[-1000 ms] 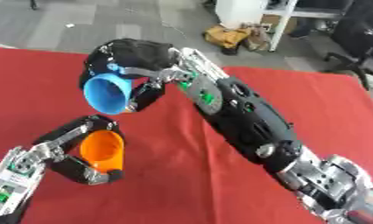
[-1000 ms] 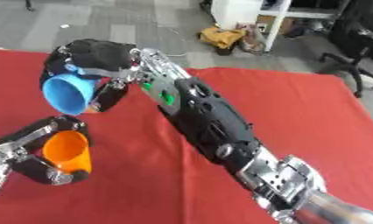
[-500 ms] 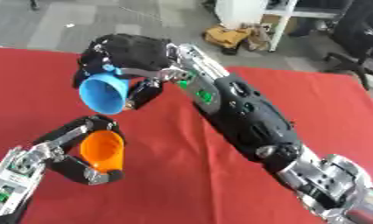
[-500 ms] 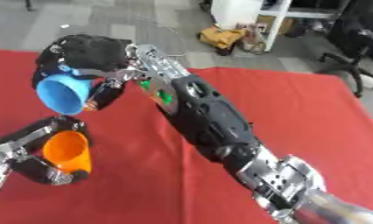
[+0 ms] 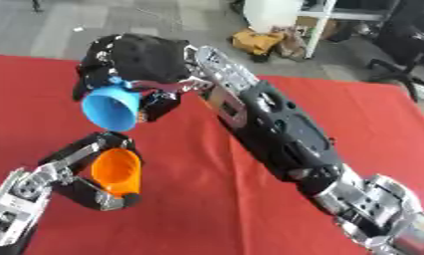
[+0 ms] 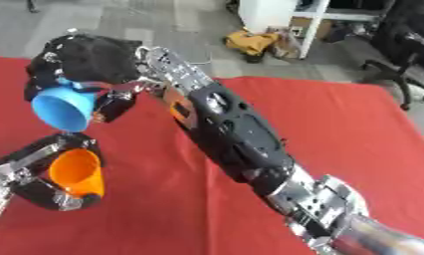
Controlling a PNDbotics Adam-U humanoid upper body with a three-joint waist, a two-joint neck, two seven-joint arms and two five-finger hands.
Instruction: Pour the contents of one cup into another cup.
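My right hand (image 5: 133, 60) is curled round a blue cup (image 5: 111, 108) and holds it tipped steeply, its mouth facing down and toward me. Right below it my left hand (image 5: 76, 174) is curled round an orange cup (image 5: 116, 172), mouth turned up toward the blue one. The blue rim hangs just above the orange rim, a small gap between them. I cannot make out any contents in either cup. The right arm (image 5: 267, 129) runs diagonally from the lower right across the red table (image 5: 207, 209).
The red cloth covers the whole table; its far edge (image 5: 337, 82) borders a grey floor. Beyond it stand a white cabinet (image 5: 285, 15), a brown bundle (image 5: 255, 42) and a black office chair (image 5: 407, 45).
The right hand has lifted the blue cup slightly up and left and tipped it further down over the orange cup. The left hand holds the orange cup where it was.
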